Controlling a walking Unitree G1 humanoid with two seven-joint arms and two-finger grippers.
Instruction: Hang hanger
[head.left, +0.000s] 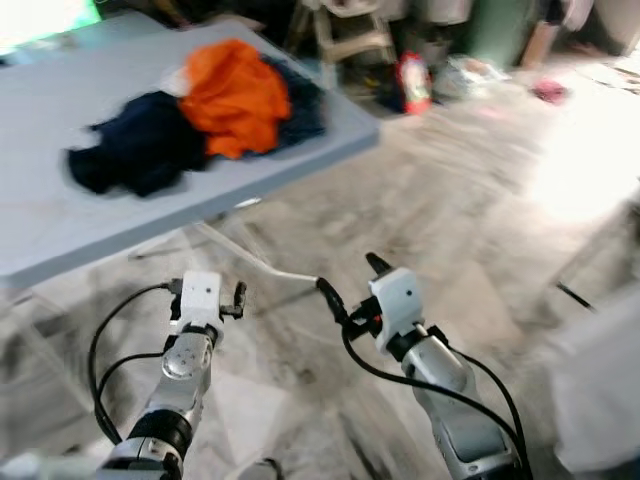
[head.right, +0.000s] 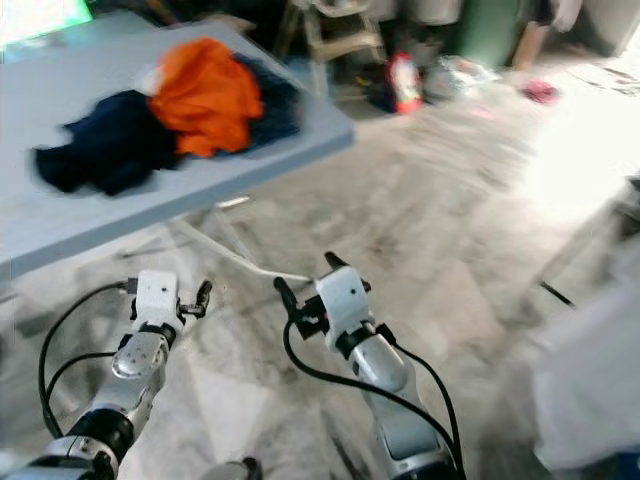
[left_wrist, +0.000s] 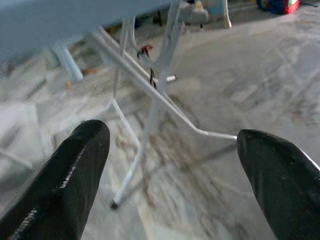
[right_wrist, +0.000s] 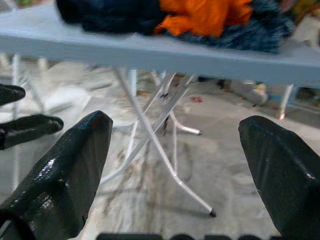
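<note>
Left eye view: a grey folding table (head.left: 60, 230) fills the upper left, with a heap of clothes on it, an orange garment (head.left: 235, 95) lying over dark navy ones (head.left: 140, 140). White metal legs (head.left: 240, 250) cross under the tabletop. Beyond the table, clutter lines the far wall, among it a red and white bag (head.left: 413, 82) and a pale stool (head.left: 350, 35). The floor is grey veined marble (head.left: 470, 220), glaring white at the right. Both arms reach forward at about tabletop height: the left gripper (head.left: 238, 298) sits just below the table edge, the right gripper (head.left: 352, 282) beside it, fingers spread and empty. No hanger can be made out; the picture is blurred.

Right eye view: the same scene, with a blurred white shape (head.right: 590, 380) at the lower right edge.

Left wrist view: the two black fingers (left_wrist: 75, 175) stand wide apart with nothing between them, facing the thin white table legs and the marble floor.

Right wrist view: wide-spread glossy black fingers (right_wrist: 65, 175) hold nothing; ahead is the table edge with the clothes on top and crossed legs beneath.
</note>
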